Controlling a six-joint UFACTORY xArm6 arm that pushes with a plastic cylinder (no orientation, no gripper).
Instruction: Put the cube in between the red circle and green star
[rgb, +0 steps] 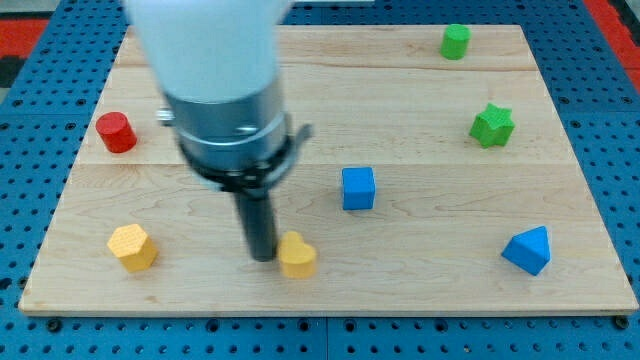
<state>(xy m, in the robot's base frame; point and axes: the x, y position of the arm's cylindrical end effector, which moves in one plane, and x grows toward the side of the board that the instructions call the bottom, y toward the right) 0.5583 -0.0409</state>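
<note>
Blue cube (358, 188) mid-board, untouched, between red circle (116, 132) at view's left and green star (492, 125) at view's right. Rod tip (262, 257) touching yellow block (297, 255), below-left of cube. No jaws, plain rod.

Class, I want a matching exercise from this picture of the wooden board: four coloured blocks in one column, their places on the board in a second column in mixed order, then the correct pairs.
Column one:
1. red cylinder block
2. blue cube block
3. green star block
4. blue triangular block

Column two:
A. near the view's bottom right corner
B. by the view's left edge
C. near the middle of the board
D. toward the view's right, upper half

Pairs: 1-B, 2-C, 3-D, 4-A
</note>
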